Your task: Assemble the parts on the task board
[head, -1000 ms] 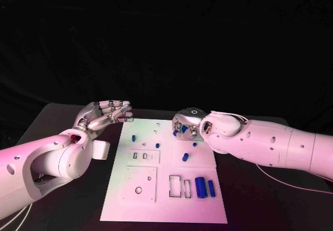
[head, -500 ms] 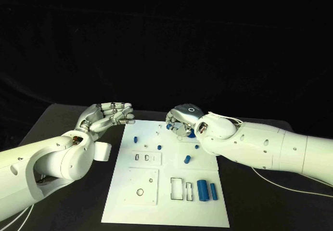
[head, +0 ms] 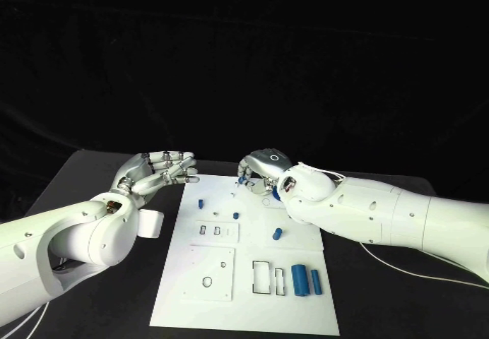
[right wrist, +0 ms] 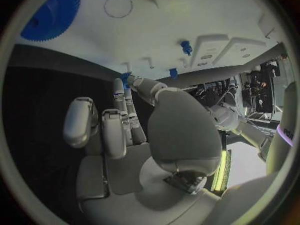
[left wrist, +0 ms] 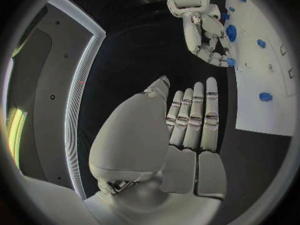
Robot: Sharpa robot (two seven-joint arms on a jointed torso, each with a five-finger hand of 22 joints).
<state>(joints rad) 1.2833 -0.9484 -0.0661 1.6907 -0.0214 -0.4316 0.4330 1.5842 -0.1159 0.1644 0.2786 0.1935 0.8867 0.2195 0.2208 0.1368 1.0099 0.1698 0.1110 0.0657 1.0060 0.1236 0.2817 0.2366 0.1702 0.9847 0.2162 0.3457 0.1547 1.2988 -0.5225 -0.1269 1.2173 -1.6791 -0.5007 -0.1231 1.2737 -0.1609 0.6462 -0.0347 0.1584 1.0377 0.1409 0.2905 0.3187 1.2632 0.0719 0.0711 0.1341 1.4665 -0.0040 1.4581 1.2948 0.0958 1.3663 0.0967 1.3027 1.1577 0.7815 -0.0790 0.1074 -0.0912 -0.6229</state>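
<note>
A small blue part point(right wrist: 127, 78) is pinched in the right hand point(head: 263, 171) fingers above the board point(head: 244, 296) at upper centre, and could be dropped or misaligned; the left hand point(head: 160, 169) fingers are extended empty.

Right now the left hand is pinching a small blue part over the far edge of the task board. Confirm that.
Wrong hand. The right hand pinches the small blue part over the far edge of the task board, as the left wrist view shows. The left hand holds nothing.
</note>
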